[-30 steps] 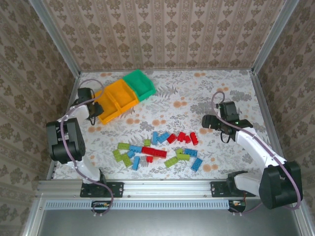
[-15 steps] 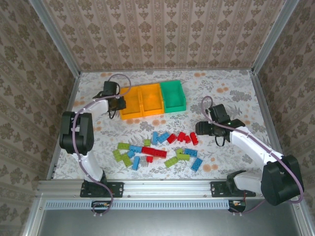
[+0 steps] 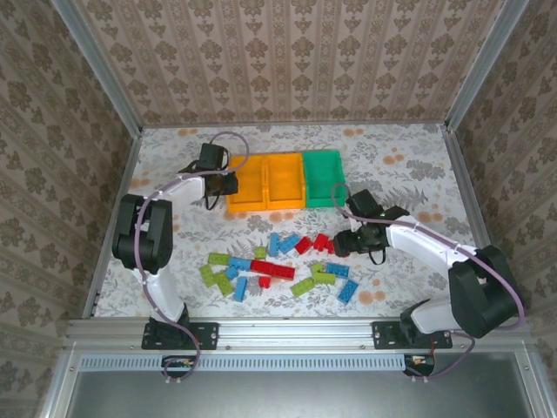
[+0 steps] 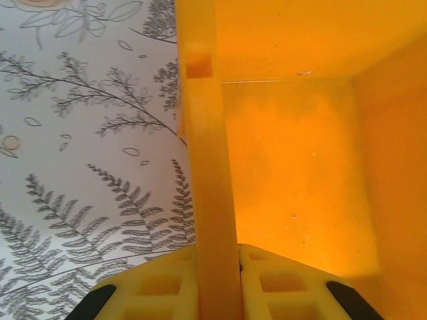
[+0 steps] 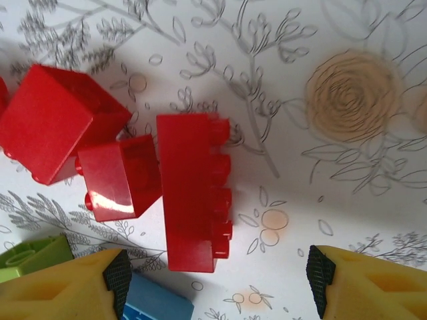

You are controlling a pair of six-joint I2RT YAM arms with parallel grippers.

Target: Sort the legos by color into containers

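Left fingers clenched on the orange container wall, far-centre of the surface; right fingers released above the red lego mid-surface: lower astride its free end, clear of the touching red neighbour, then close.

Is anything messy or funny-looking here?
Nothing looks broken. The bricks lie jumbled on the table, colours mixed, and one red brick lies on its side, studs pointing sideways.

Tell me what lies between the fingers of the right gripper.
In the right wrist view, the near end of a four-stud red brick and a blue brick's corner lie between the right gripper's fingers; otherwise bare cloth.
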